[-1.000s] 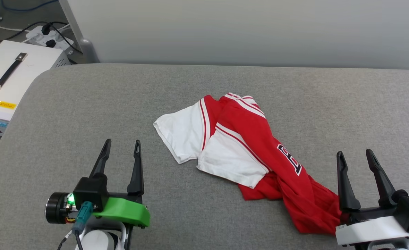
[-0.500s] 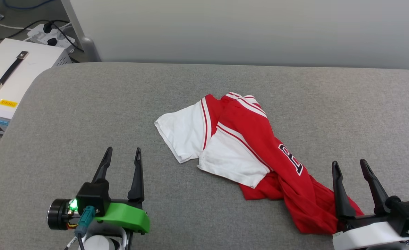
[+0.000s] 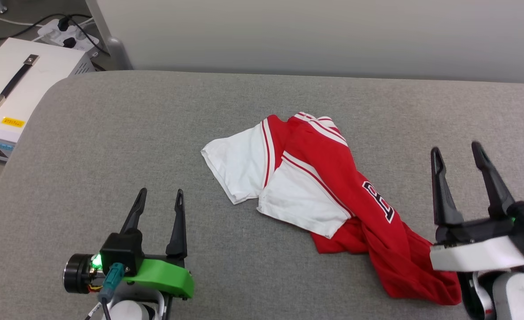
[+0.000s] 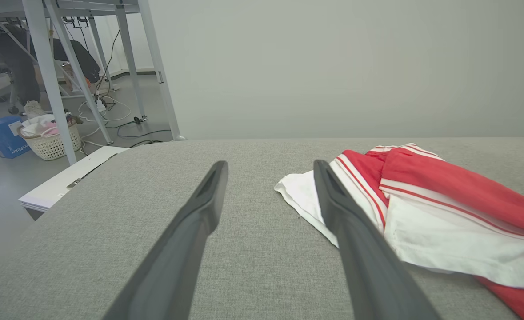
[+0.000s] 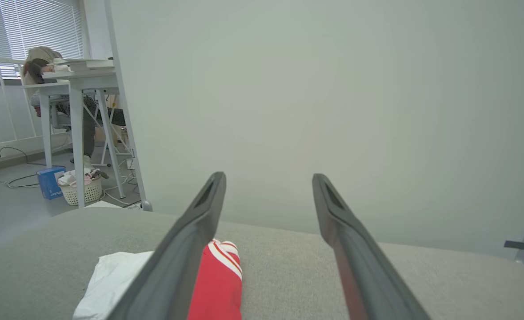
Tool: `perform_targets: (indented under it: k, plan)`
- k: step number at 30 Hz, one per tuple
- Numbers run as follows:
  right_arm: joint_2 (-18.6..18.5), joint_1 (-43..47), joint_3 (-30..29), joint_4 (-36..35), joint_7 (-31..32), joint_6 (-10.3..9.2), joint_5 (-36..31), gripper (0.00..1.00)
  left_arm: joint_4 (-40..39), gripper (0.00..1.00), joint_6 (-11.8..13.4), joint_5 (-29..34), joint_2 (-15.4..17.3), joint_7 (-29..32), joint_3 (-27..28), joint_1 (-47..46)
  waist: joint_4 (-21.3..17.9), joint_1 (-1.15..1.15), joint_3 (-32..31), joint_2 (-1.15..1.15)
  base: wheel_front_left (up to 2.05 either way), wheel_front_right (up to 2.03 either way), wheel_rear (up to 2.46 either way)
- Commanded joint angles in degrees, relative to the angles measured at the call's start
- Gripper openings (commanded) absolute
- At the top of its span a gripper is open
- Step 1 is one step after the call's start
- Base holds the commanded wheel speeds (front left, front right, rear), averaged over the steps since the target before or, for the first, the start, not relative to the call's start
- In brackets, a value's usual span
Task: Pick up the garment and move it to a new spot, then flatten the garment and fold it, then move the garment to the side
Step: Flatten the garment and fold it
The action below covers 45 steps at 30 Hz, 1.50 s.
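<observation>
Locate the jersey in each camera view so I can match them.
Head view: jersey centre, running to the lower right.
Left wrist view: right half, mid-height to bottom edge.
Right wrist view: bottom edge, left of centre.
Shared landmark: metal post at the grey surface's far-left corner.

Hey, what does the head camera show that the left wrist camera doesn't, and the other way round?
Head view adds: the black number, the open right gripper and a floor power strip. Left wrist view adds: a white basket, a blue box and desk legs. Both: the crumpled jersey, the open left gripper, the grey padded surface and the white case beside it.
</observation>
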Motion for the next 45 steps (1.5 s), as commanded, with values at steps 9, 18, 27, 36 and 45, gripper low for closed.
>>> perform_targets:
  k: [9,18,27,36,45]
  plan:
    - [-16.32,-18.16,20.55,4.84,-0.25,-0.04,10.14,1.0,-0.08,1.0,-0.6,0.67,-0.62,-0.34,0.51,-2.03,1.42,0.0,2.66,0.0,0.0,0.0,0.0]
    - [-28.65,-38.22,52.12,9.0,19.91,-0.04,26.25,1.0,-0.58,1.0,-0.57,0.45,-0.81,-0.34,0.83,-4.06,2.43,0.0,6.44,0.0,0.0,0.0,0.0]
    - [-30.15,-51.08,69.03,11.11,43.11,-0.04,37.81,1.0,-0.92,1.0,-0.02,-0.88,-0.91,-0.34,-0.42,-7.18,4.6,0.0,11.75,0.0,0.0,0.0,0.0]
    - [-27.07,-53.05,73.13,19.79,45.78,-0.04,39.7,1.0,-1.14,1.0,1.41,-3.08,-0.92,-0.34,-2.59,-10.33,7.52,0.0,17.0,0.0,0.0,0.0,0.0]
    - [-26.72,-47.48,73.31,21.38,48.43,-0.04,36.72,0.0,-0.02,1.0,2.28,-3.91,-0.92,-0.34,-3.43,-11.54,8.42,0.0,17.44,0.0,0.0,0.0,0.0]
